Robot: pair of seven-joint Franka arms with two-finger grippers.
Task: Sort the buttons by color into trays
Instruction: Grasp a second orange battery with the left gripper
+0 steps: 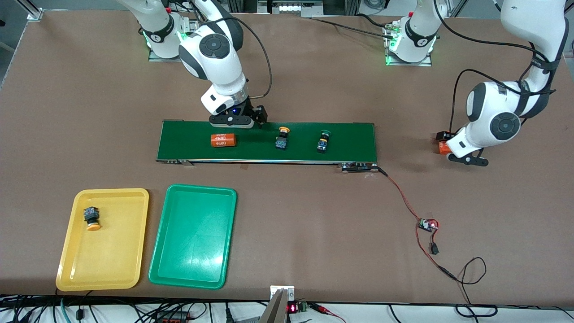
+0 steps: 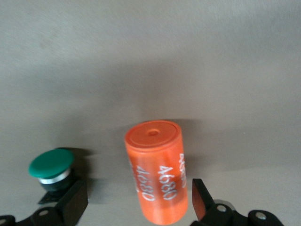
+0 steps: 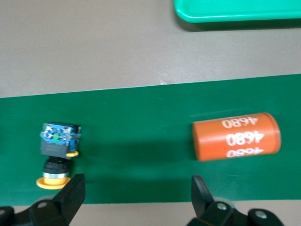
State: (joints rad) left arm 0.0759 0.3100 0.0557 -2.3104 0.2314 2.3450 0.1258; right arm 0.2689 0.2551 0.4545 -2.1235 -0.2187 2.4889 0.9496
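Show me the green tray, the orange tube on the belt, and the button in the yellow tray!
Shallow green plastic tray (image 1: 158, 268), front view, on its rim.
Orange cylinder printed 4680 (image 1: 223, 141), front view, on its side.
Yellow-capped push button (image 1: 93, 226), front view, on its cap.

High front view; wrist views close, downward.

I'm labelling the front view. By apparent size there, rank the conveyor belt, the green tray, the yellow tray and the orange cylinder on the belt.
1. conveyor belt
2. green tray and yellow tray: look alike, no ranking
3. orange cylinder
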